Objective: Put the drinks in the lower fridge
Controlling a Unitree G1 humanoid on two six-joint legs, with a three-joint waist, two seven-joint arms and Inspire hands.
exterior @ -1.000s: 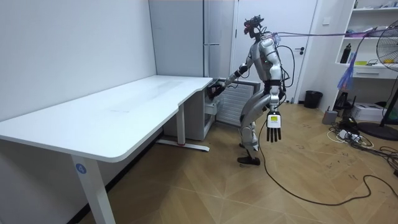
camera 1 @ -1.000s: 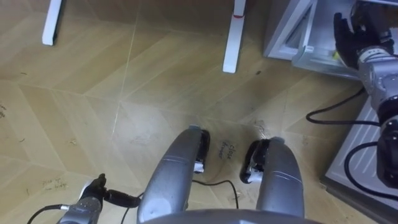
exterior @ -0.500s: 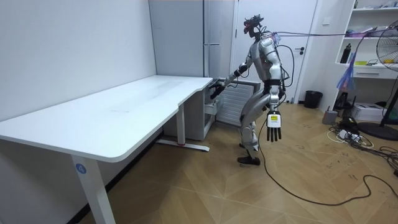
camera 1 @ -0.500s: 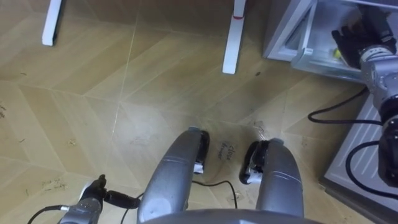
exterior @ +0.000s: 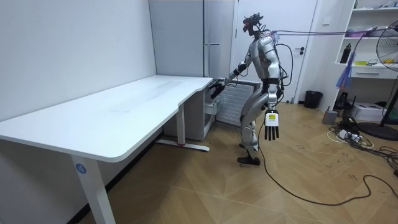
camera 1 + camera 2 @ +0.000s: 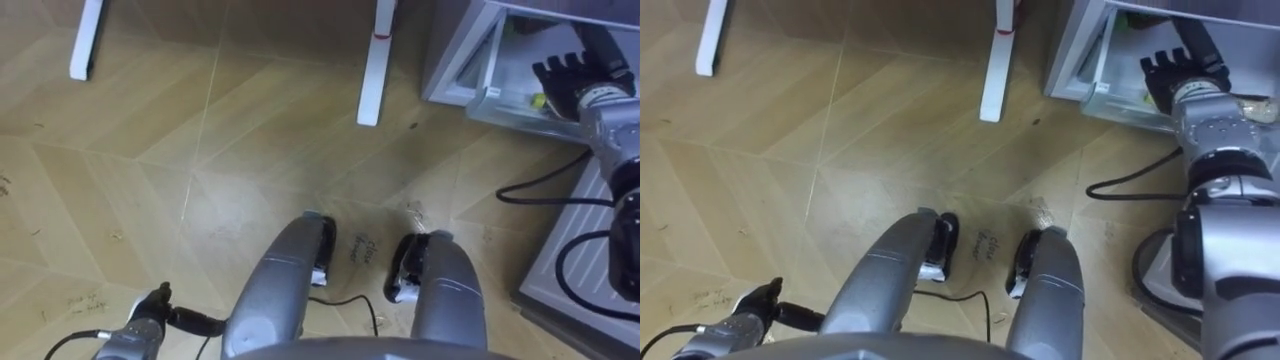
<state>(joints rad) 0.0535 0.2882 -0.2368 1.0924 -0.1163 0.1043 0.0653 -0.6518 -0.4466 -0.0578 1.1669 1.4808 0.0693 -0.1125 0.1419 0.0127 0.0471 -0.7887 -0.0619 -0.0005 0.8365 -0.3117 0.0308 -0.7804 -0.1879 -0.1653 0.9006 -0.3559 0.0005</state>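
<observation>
Down at floor level in the left eye view, the right hand [image 6: 572, 82] reaches up into the open lower fridge compartment [image 6: 510, 108], the back of the hand facing the camera. Whether its fingers are curled round anything I cannot tell, and I cannot make out a drink in it. A small yellow thing [image 6: 540, 99] sits just beside the hand, too small to identify. On the herringbone wood floor [image 6: 200, 150], scribbled writing [image 6: 365, 246] lies between the robot's feet, and it is not legible. Two white counter legs [image 6: 375, 60] stand at the top.

Over to the room view: the robot stands at the end of the long white counter [image 5: 124, 106], leaning toward the tall grey fridge [image 5: 214, 31] with its right arm stretched to the low compartment. The left hand [image 5: 270, 126] hangs by its side, fingers straight down and empty. A round blue sticker [image 5: 79, 167] marks the near counter leg, its print unreadable. A black bin [image 5: 313, 98] and shelving [image 5: 373, 56] stand on the room view's right.

Right eye view: same scene, with the right hand at the compartment's edge.
</observation>
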